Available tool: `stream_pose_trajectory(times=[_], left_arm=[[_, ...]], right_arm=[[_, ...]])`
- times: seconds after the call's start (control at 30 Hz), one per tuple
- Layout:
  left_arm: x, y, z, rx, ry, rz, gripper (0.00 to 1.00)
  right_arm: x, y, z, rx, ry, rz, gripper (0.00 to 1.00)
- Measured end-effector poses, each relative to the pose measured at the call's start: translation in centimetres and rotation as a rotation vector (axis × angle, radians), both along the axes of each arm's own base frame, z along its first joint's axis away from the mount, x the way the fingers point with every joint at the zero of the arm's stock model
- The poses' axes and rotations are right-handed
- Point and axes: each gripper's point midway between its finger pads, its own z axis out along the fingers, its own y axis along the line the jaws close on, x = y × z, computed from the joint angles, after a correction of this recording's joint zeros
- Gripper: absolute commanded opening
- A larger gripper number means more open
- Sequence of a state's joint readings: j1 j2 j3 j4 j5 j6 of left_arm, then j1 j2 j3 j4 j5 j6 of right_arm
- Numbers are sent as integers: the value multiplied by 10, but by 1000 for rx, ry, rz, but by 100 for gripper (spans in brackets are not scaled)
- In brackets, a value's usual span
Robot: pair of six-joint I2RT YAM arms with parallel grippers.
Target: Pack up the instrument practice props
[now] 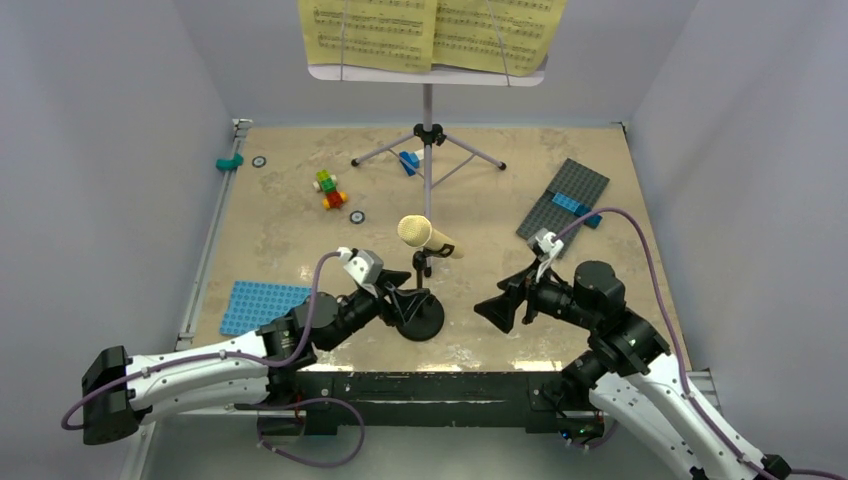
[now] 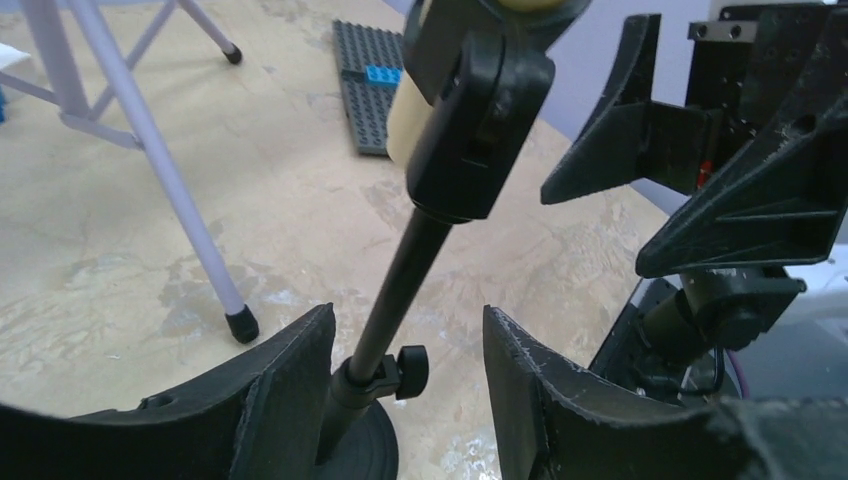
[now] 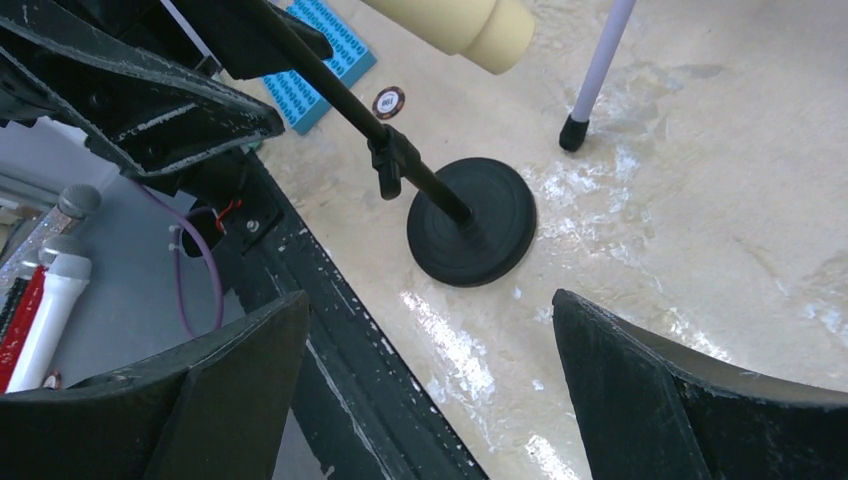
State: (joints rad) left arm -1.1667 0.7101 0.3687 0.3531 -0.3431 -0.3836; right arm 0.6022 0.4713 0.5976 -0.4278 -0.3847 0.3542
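Observation:
The cream toy microphone (image 1: 427, 236) sits in the clip of the small black mic stand (image 1: 420, 315), whose round base rests on the table near the front. My left gripper (image 1: 402, 296) is open, its jaws on either side of the stand's pole (image 2: 395, 300) well above the base; the pole is close to the left finger (image 2: 285, 390). My right gripper (image 1: 497, 310) is open and empty, to the right of the stand (image 3: 470, 222). The tall tripod music stand (image 1: 427, 140) stands at the back with yellow sheet-music pages (image 1: 432, 32) on its pale lilac desk.
A blue baseplate (image 1: 262, 305) lies at front left, a grey baseplate (image 1: 563, 198) with a blue brick at right. Small colourful bricks (image 1: 329, 190) and a blue brick (image 1: 409, 161) lie near the tripod legs. A teal piece (image 1: 230, 161) sits at the left wall.

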Motion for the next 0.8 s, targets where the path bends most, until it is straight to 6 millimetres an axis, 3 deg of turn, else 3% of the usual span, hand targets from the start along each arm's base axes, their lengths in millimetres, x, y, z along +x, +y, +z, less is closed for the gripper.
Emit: stream_pose_trajectory(times=[0.2,0.4,0.57,0.8], left_arm=[[-6,-19,-17,67,17,-81,55],[-2,-26,-9,70,-7,-92,52],[2,-27,-1,61,-29,-83,57],[8,-24,6,53,-43,-56,41]], right_arm=[[1,9,-19,40,47,15,94],[3,19,-31,79,89,30,93],[5,25,-36,99,109,42,93],[8,31,-32,123,111,55,90]])
